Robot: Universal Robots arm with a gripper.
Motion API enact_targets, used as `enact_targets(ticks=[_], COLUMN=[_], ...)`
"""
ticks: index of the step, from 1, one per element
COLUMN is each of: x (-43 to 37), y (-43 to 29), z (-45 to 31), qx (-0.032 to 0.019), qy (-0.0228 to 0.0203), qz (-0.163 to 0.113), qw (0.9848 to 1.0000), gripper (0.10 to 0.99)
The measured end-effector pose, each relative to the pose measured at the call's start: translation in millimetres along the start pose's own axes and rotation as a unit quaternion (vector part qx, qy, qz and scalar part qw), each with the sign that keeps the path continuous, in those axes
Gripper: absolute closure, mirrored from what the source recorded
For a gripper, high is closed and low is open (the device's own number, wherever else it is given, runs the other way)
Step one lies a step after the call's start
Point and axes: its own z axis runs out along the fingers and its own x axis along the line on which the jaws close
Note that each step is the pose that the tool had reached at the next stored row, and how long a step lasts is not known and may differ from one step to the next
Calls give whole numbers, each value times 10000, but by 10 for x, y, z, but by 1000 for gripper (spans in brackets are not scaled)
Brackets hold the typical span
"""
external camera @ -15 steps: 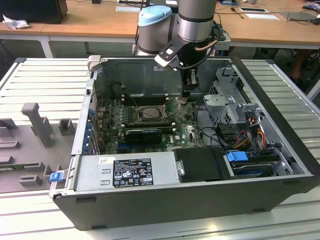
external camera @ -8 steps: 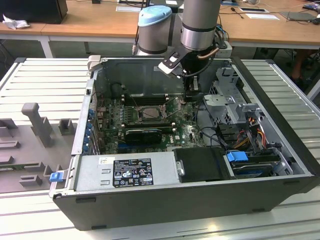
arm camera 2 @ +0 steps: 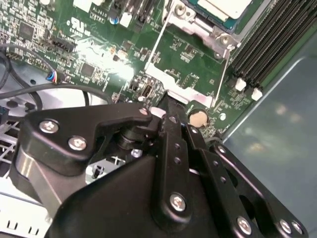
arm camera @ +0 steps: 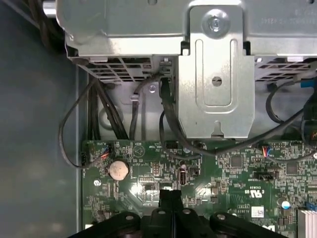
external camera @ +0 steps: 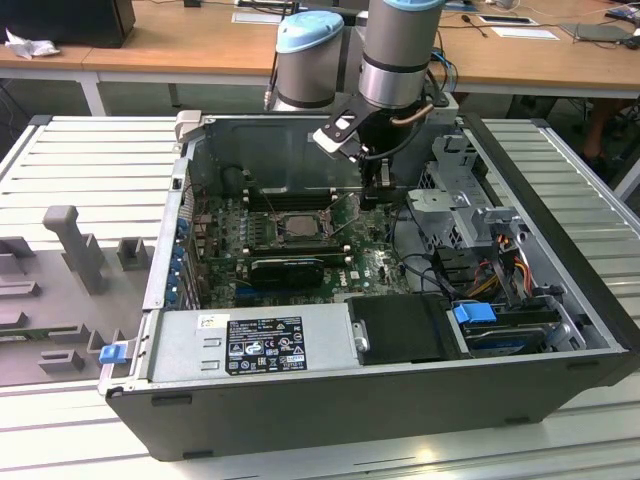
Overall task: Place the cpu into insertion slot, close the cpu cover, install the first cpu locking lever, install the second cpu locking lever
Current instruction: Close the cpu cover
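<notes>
— Wooden desks [external camera: 180, 40] stood behind, a slatted table [external camera: 90, 150] up front. On it lay the open computer case [external camera: 300, 400], holding the green motherboard [external camera: 372, 265].
— And the cpu [arm camera 2: 223, 7]?
— It lay flat in the insertion slot [arm camera 2: 193, 25], silver top up, square to the rim.
— The arm [external camera: 400, 50]?
— Upright, with its wrist down inside the case. The gripper [arm camera: 167, 194] had its fingers pressed together over the board, beside the slot.

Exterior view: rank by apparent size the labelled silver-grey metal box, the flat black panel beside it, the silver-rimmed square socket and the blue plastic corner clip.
1. labelled silver-grey metal box
2. flat black panel
3. silver-rimmed square socket, which is farther back, so it may look smaller than it is
4. blue plastic corner clip
</notes>
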Motion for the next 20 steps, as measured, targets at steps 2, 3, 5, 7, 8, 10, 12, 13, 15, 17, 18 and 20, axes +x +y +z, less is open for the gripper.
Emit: enact_targets(ticks=[2,3,5,7,8,10,12,13,15,17,18,20], x=[-1,-1,-1,-1,-1,-1,-1,-1,-1,-2,-2,-2], y=[-28,-41,-53,-64,-70,-78,-83,-88,-102,-121,-131,-141], z=[0,-1,-1,-1,-1,-1,-2,-1,-2,-2,-2,-2], qx=[0,0,0,0,0,0,0,0,0,0,0,0], qy=[0,0,0,1,0,0,0,1,0,0,0,1], qz=[0,0,0,0,0,1,0,0,0,0,0,0], qw=[10000,10000,10000,10000,10000,10000,10000,10000,10000,10000,10000,10000], gripper=[980,980,980,980,980,980,980,980,980,980,980,980])
